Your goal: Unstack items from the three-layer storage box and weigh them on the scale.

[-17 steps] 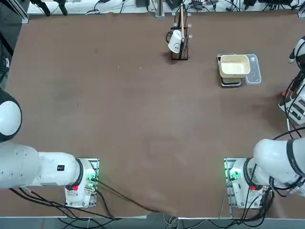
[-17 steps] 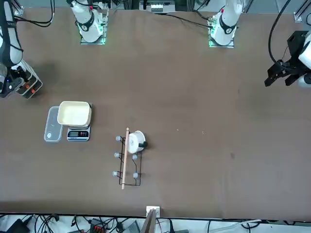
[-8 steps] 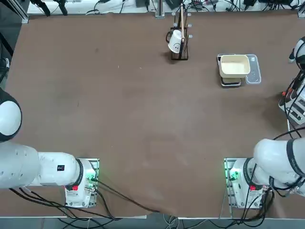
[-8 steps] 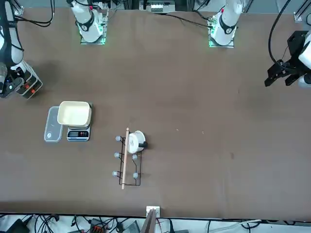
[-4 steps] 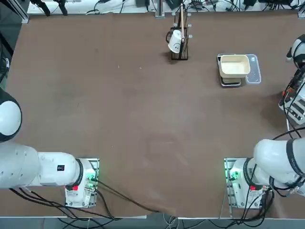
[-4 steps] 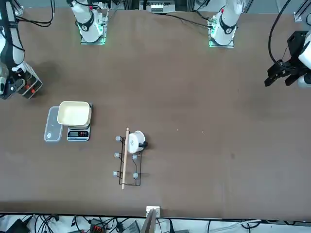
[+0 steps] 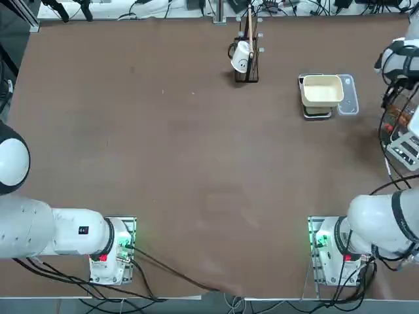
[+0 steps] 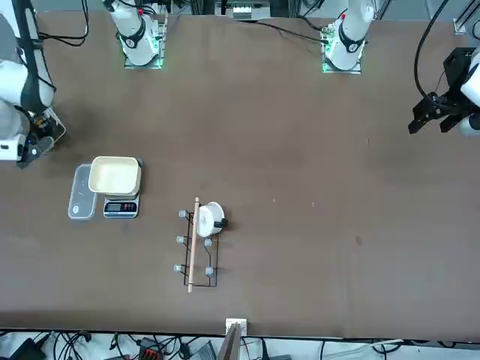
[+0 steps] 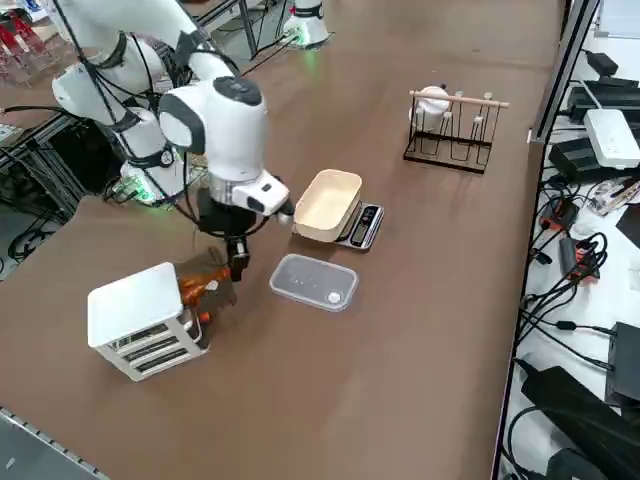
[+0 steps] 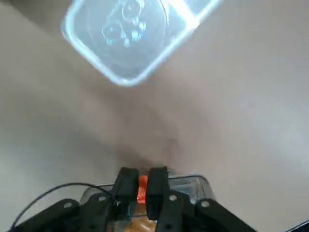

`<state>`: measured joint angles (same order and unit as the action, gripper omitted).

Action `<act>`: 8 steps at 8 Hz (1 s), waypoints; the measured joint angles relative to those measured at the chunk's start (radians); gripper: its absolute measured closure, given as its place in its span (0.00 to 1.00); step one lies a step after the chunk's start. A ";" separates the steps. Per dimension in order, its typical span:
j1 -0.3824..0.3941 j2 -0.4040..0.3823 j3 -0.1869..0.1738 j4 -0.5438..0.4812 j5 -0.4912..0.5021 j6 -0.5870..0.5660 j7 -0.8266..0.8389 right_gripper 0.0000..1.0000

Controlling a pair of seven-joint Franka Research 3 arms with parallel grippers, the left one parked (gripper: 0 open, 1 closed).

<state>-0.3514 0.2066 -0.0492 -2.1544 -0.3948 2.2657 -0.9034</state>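
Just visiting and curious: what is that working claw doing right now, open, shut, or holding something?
Right gripper: fingers shut on a clear tray of bread-like pieces, being pulled out of the white storage box.

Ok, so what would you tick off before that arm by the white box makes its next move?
1. Grip: the right gripper is closed on the orange tab of a clear layer: ok.
2. Food in that layer: brown shows through, but the number of pieces: cannot tell.
3. Cream bowl sits on the scale and is empty: ok.
4. Way to the bowl: a clear lid lies flat between them, probably passable if the layer is carried above it: ok.
5. Storage box stands upright: ok.
6. Scale reading at zero: cannot tell.
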 joint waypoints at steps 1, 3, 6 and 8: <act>0.019 0.011 0.000 0.015 0.013 -0.001 0.009 0.87; 0.026 0.028 -0.003 0.038 0.029 -0.009 0.010 0.87; 0.028 0.032 -0.004 0.046 0.128 -0.011 0.038 0.67; 0.040 0.032 -0.002 0.068 0.227 -0.010 0.047 0.28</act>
<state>-0.3110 0.2386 -0.0512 -2.0864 -0.1680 2.2559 -0.8566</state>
